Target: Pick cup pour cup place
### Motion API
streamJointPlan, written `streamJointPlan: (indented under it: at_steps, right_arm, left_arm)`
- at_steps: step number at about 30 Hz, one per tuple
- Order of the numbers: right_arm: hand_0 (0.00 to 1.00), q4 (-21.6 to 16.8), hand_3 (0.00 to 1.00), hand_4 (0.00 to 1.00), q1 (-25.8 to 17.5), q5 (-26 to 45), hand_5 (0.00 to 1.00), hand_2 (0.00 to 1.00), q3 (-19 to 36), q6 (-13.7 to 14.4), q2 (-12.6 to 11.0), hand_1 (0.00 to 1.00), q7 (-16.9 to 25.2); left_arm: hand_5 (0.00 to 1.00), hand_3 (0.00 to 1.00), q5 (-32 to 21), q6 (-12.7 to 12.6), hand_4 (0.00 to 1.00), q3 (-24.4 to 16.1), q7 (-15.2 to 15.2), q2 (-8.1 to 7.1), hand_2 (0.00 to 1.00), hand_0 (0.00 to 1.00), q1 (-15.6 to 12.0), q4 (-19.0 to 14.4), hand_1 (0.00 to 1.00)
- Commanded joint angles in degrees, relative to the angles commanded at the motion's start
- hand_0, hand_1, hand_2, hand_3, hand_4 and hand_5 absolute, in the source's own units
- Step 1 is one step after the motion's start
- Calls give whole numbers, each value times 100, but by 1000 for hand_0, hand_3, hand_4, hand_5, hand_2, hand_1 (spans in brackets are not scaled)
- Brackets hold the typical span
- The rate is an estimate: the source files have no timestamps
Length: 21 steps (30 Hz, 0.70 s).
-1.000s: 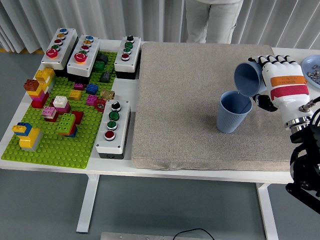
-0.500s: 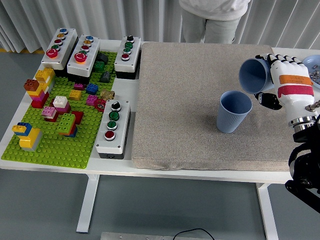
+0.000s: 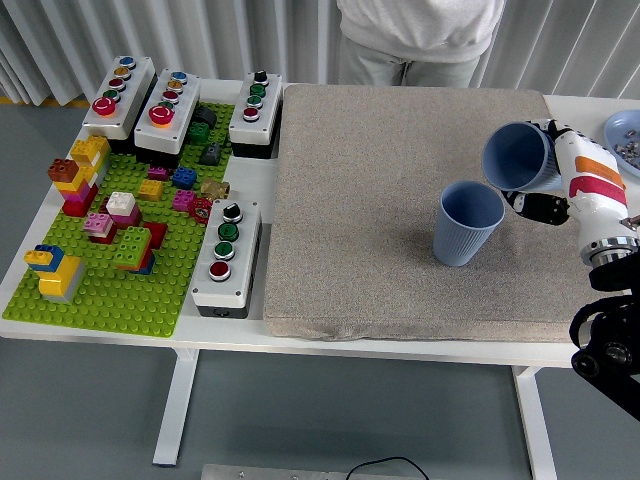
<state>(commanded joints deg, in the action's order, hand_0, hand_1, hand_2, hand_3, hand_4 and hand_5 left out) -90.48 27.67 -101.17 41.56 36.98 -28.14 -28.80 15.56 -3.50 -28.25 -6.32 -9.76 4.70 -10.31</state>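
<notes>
Two blue ribbed cups are in the head view. One cup (image 3: 466, 224) stands upright on the grey mat (image 3: 380, 200), right of centre. My right hand (image 3: 560, 175), white with an orange and red band, is shut on the second cup (image 3: 517, 156) and holds it in the air just above and to the right of the standing one. The held cup is tipped on its side, with its mouth turned left toward me. My left arm is out of view.
A green brick baseplate (image 3: 100, 290) with several coloured bricks fills the table's left. Several button boxes (image 3: 226, 257) stand along its top and right side. A blue plate (image 3: 625, 130) sits at the far right edge. A person (image 3: 415, 40) stands at the far side.
My right hand has moved the held cup slightly to the right, off the standing cup's rim. The cup's mouth has swung from pointing down toward facing sideways. The person has shifted left.
</notes>
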Motion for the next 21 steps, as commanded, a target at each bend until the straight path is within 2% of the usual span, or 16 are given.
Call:
streamJointPlan:
  at_steps: [4,6,15,21]
  right_arm:
    - [740,106,619,655,-115,914,2,564,319,0,56,676,299]
    - [736,177,621,655,-199,1385,2,561,575,-93,72,674,453]
    - [736,341,621,655,-522,3277,2,561,1583,-367,157,674,705]
    - [731,529,621,656,-734,4288,2,559,1950,-505,257,672,944]
  left_arm:
    - [937,648,9,-1,512,-10,0,4,796,710,-12,0,730]
    - [937,649,16,0,512,-17,2,7,797,711,-11,0,731]
    - [937,650,43,0,512,-47,3,18,796,711,13,0,731]
    - [936,650,84,0,512,-78,-4,24,797,711,10,0,731]
